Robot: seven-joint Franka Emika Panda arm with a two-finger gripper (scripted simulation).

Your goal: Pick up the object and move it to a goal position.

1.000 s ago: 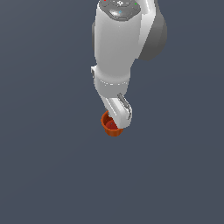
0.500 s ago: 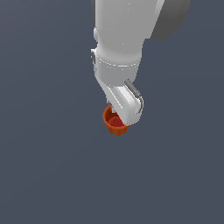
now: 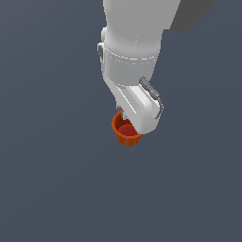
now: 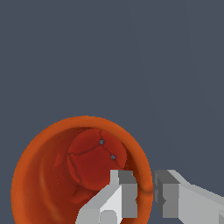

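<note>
With the orange-red cup (image 4: 83,170) pinched by its rim wall in the hand (image 4: 146,194), one finger inside and one outside, the carry step seems underway, calling for steady travel to the goal.

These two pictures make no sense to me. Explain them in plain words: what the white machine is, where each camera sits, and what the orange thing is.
The white machine is a robot arm in a computer simulation. The exterior view comes from a camera off the arm; the wrist view comes from a camera on the arm's wrist, looking past its gripper.

The orange thing is a small tapered cup, darker red inside. In the wrist view one of the fingers sits inside the cup and the other outside, with the cup's wall between them, so the gripper seems to pinch the rim. The plain grey background shows nothing else. Whether the cup is lifted or resting on the grey cannot be told.
</note>
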